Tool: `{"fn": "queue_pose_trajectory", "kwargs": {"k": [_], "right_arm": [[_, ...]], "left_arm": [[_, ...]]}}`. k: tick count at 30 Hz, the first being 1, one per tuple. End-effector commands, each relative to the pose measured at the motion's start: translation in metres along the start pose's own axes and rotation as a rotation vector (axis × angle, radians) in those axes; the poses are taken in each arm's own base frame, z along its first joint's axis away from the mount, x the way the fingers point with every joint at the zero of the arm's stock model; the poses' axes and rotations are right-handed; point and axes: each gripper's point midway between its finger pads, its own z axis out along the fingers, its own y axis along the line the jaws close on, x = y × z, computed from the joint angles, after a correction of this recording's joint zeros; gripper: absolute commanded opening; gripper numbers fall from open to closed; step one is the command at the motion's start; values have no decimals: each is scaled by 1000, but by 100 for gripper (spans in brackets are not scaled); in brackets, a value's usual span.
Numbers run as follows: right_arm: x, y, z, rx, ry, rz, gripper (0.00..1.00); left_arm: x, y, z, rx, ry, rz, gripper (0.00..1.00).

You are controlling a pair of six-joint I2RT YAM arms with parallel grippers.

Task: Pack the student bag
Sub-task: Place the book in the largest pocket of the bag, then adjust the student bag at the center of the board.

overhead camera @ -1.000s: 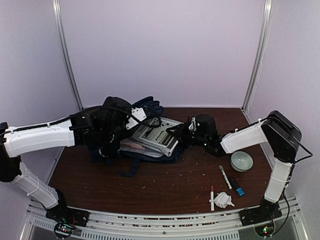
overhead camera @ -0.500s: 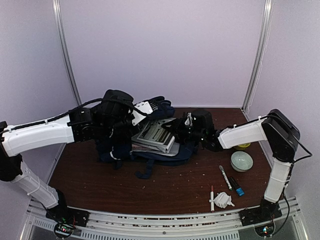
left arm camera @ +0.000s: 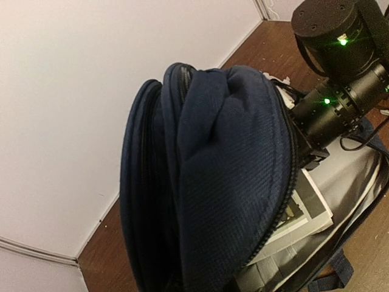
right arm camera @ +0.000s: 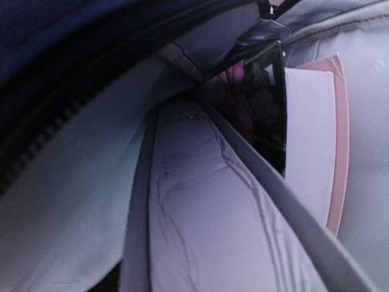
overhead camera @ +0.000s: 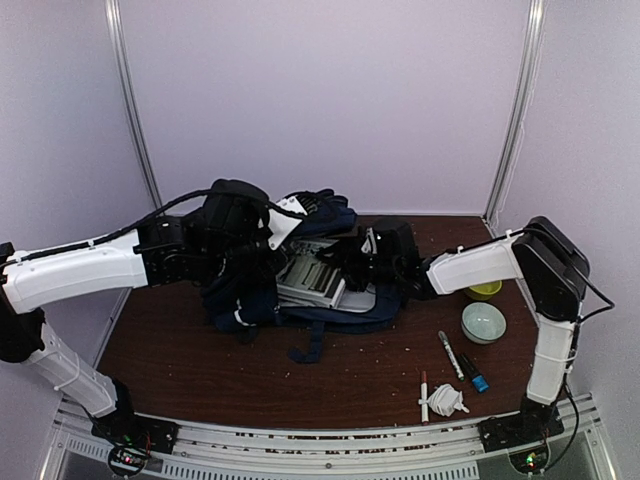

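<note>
Dark brown wood surface point(overhead camera: 200, 370) boxed in by plain pale lilac walls point(overhead camera: 320, 100), crumbs point(overhead camera: 385, 347) scattered about, navy student bag point(left arm camera: 225, 170) lying open around the middle toward the far edge, and the left fingers and right fingers are both hidden by its fabric, so can't tell if they're open or gripping.

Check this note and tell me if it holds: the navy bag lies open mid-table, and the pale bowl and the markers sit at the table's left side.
One point is wrong: the pale bowl and the markers sit at the right side of the table, not the left, as the top external view shows. The rest holds: the navy bag lies open mid-table.
</note>
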Motion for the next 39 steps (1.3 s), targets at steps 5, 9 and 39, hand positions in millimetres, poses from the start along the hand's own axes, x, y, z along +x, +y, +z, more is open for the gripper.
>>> {"fn": "queue_pose_trajectory", "kwargs": {"k": [5, 9, 39], "right_arm": [[0, -2, -51, 145, 82, -281, 100], [-4, -9, -91, 278, 62, -430, 100], [2, -87, -129, 446, 182, -479, 8]], "left_arm": [[-66, 54, -24, -117, -256, -298, 0], [-60, 52, -19, -110, -237, -298, 0], [38, 23, -1, 281, 33, -706, 98]]}}
